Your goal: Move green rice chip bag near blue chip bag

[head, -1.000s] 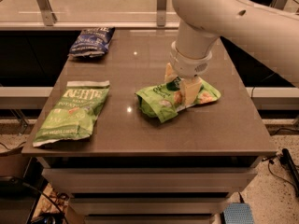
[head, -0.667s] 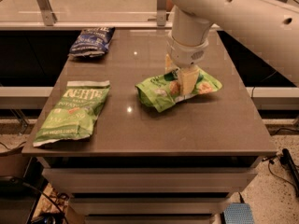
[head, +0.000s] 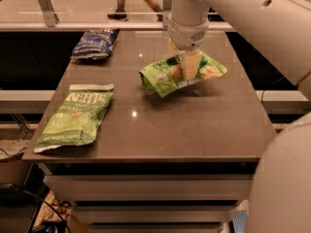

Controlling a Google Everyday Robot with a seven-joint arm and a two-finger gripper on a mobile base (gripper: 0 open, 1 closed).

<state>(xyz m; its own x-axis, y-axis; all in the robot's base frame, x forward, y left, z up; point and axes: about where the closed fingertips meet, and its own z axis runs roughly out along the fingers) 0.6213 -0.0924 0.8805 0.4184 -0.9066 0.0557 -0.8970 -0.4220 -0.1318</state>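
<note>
Tabletop (head: 160, 130) is lying nearest: dark brown, flat and glossy, throwing back small points of light. A surface that slick is offering little friction, so anything nudged on it is likely to slide.

At the front-left edge the Kettle bag (head: 75, 118) is lying flat, a pale green pillow of crinkled film. It is sitting off the likely path and looks safe.

Right of centre, the gripper (head: 183, 62) is hanging from the white arm (head: 243, 13), its pale fingers pinched on the upper middle of the green bag (head: 158, 76). The main risk is sitting here. The pinch seems to be taking only a fold of slippery film, so the bag could slip out or swing on the way left and back. Its left end is drooping and could drag on the top, twisting the bag in the fingers. The bag is puffy, bright lime and creased. The shadow beneath suggests it is hanging just clear of the surface.

At the far-left corner the blue bag (head: 95, 43) is resting, small, navy and shiny, well apart from the green one. It is lying close to the edge, so a low or overlong approach could push it off.

Beyond the table, a person's feet (head: 138, 13) are crossing a lit floor.
</note>
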